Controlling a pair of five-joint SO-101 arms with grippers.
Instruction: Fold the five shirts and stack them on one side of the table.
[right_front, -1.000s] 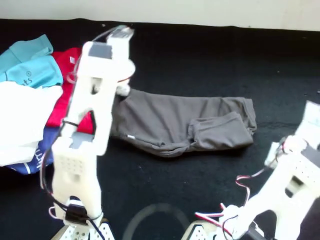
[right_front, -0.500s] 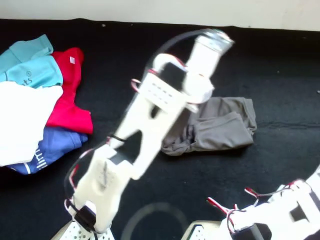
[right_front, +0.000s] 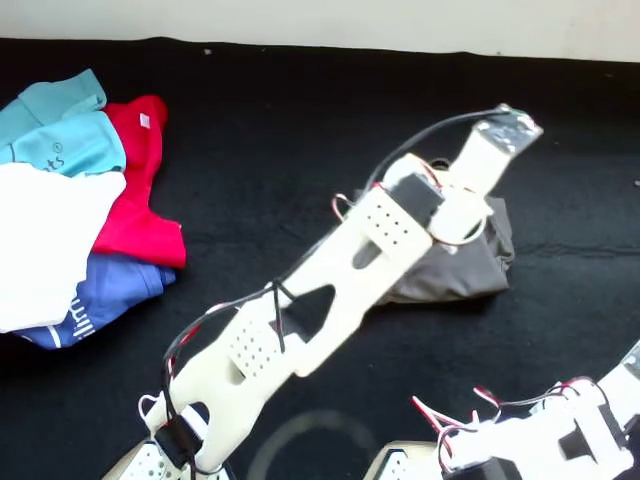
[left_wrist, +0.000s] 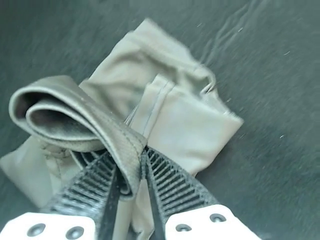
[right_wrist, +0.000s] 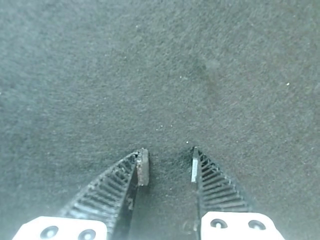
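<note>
Bright, even light falls on the grey shirt (right_front: 455, 272), and its folds throw only soft shadows, darkest inside the rolled edge held up in the left wrist view. Well to one side of the grey shirt, the white shirt (right_front: 45, 240) glares to a featureless patch. The left arm (right_front: 330, 290) crossing over it glares too, while the black table cloth (right_front: 300, 130) around it stays dull and dark.

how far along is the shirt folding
Early on. Nothing looks finished: the heap of teal, red, white and blue shirts lies loose at one side of the table, not in a neat stack. In hand: the left tool is shut on a rolled edge of the grey shirt, which is partly doubled over. The right tool is open over bare table. Left: finishing the grey fold, then the heap.
</note>
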